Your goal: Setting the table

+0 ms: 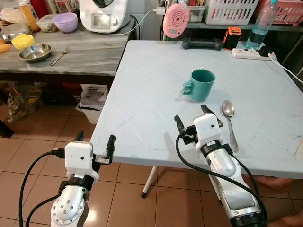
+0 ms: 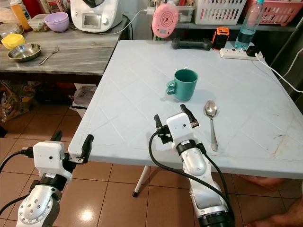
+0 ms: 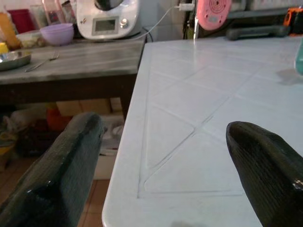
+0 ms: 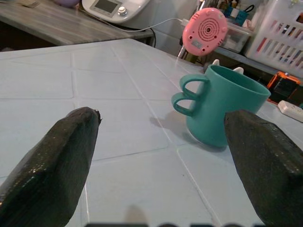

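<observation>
A teal mug [image 1: 199, 85] stands upright near the middle of the white folding table [image 1: 142, 94], its handle turned to my left. A steel spoon [image 1: 229, 120] lies just right of it, bowl end away from me. My right gripper [image 1: 191, 117] hovers open over the table's front part, a short way before the mug and left of the spoon, holding nothing. In the right wrist view the mug [image 4: 227, 106] sits ahead between the fingers [image 4: 52, 156]. My left gripper [image 1: 94, 141] is open and empty at the table's front-left corner, level with the edge.
A grey wooden counter [image 1: 85, 61] at the back left carries a steel bowl [image 1: 35, 52], a fork [image 1: 60, 56], a purple bowl [image 1: 65, 21] and a white kitchen machine [image 1: 103, 14]. A dumbbell [image 1: 202, 44], power strip [image 1: 248, 54] and water bottle [image 1: 261, 23] line the table's far edge. A person's foot [image 1: 279, 182] rests under the right side.
</observation>
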